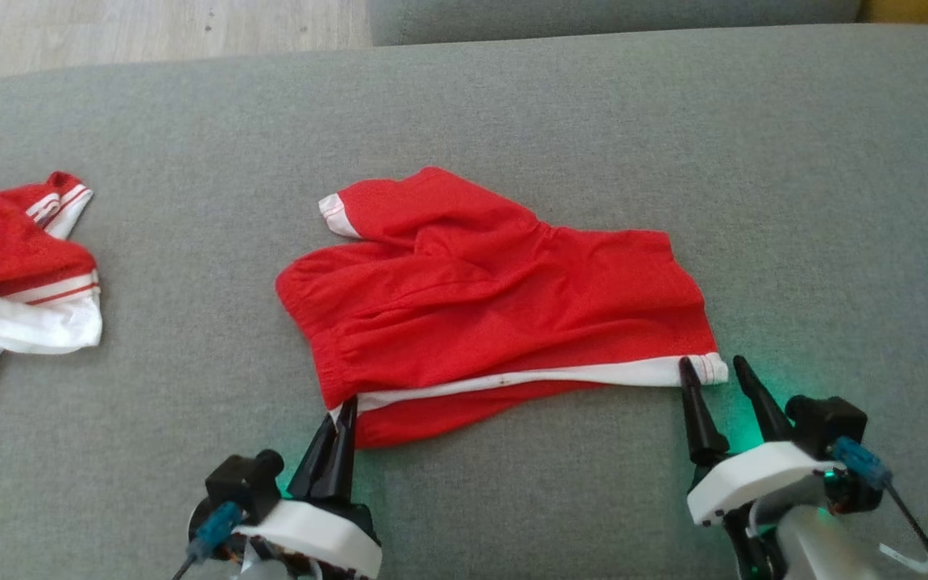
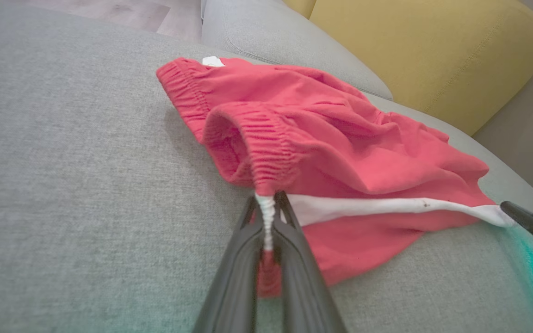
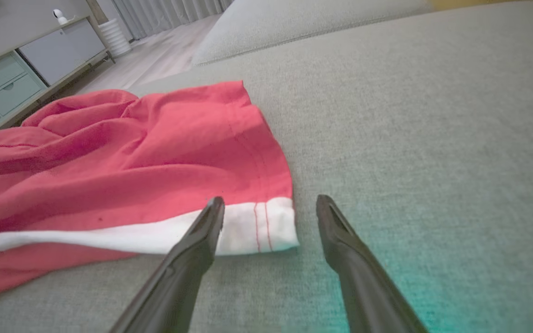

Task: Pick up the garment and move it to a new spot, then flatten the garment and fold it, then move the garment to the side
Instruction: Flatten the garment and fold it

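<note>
- The red garment [image 1: 496, 298] lies crumpled in the middle of the grey sofa [image 1: 512, 105].
- The left pincer [image 1: 343, 407] is clamped on its waistband corner.
- The right pincer [image 1: 712, 364] gapes wide at the white hem corner, gripping nothing.

The red shorts [image 1: 496, 298] are thin, soft, matt cloth, with a crinkly waistband [image 2: 271, 148] and a smooth white stripe [image 1: 553, 376]. The sofa [image 1: 512, 105] is rough grey woven cloth. My jaws are dark, smooth, dull plastic. The floor [image 1: 150, 28] is pale wood.

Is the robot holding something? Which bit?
Its left hand pinches the red mesh garment with a white stripe at the stripe's gathered waistband end. The right hand is open, holding nothing.
</note>
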